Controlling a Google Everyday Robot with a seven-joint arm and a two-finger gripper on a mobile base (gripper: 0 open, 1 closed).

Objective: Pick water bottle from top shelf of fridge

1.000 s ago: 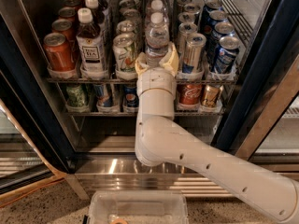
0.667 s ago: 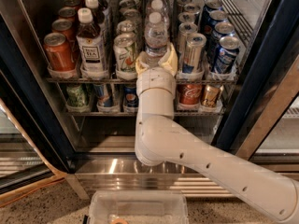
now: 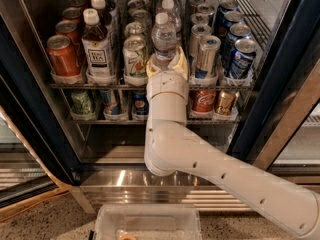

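The water bottle, clear with a white cap, stands at the front of the middle lane of the top shelf in the fridge. My gripper reaches in from below and its pale fingers sit on both sides of the bottle's lower part, shut on it. The bottle's base is hidden behind the gripper. More water bottles stand in the lane behind it.
A dark tea bottle and a red can stand to the left, and tall silver and blue cans to the right. A lower rack holds short soda cans. A clear plastic bin lies on the floor in front of the steel base.
The water bottle's top has shifted slightly left. The arm has kept its place.
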